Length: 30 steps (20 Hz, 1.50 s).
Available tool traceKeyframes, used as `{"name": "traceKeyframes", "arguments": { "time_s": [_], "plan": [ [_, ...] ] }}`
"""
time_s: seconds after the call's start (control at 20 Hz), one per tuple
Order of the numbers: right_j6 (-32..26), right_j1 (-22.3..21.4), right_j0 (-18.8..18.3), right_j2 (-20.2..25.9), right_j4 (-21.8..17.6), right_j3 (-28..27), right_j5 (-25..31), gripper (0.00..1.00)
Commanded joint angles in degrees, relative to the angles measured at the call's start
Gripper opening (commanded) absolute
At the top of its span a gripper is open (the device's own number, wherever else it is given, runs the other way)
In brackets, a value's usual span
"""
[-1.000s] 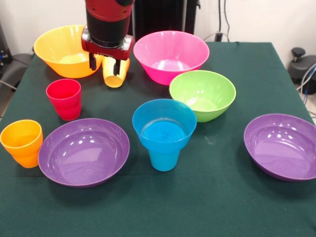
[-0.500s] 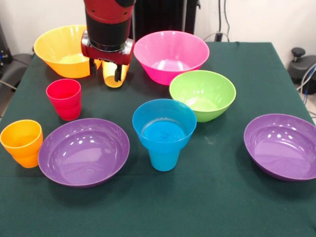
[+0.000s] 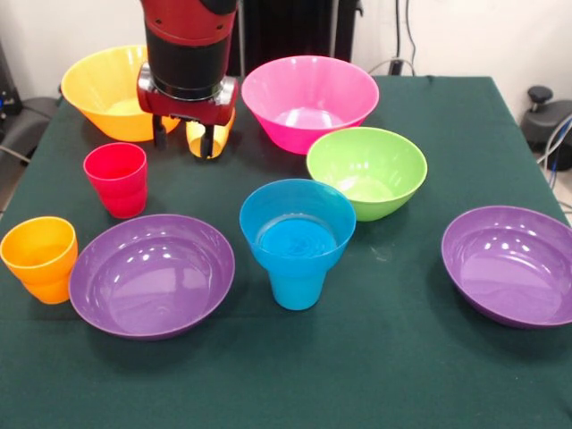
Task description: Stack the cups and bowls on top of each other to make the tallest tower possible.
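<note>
A robotics lab or test room is shown. A surface (image 3: 420, 357) covered in dark green cloth is set against a plain white wall (image 3: 465, 36). Beyond the surface's far edge, loose cables (image 3: 402, 40) are seen hanging, a dark equipment stand (image 3: 295, 31) is placed, and black chair parts (image 3: 547, 116) are visible beside the surface's corners.
</note>
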Motion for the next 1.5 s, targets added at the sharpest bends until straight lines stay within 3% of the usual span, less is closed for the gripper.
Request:
{"name": "traceKeyframes", "arguments": {
  "time_s": [0.05, 0.55, 1.5],
  "plan": [
    [-21.11, 3.47, -0.14, 3.56, -4.06, -5.22, 5.26, 1.0],
    [-23.16, 2.98, 0.28, 2.25, -3.65, -5.75, 6.77, 1.0],
    [-19.97, 1.45, 0.03, -0.8, -8.73, -0.72, 0.82, 1.0]
  ]
}}
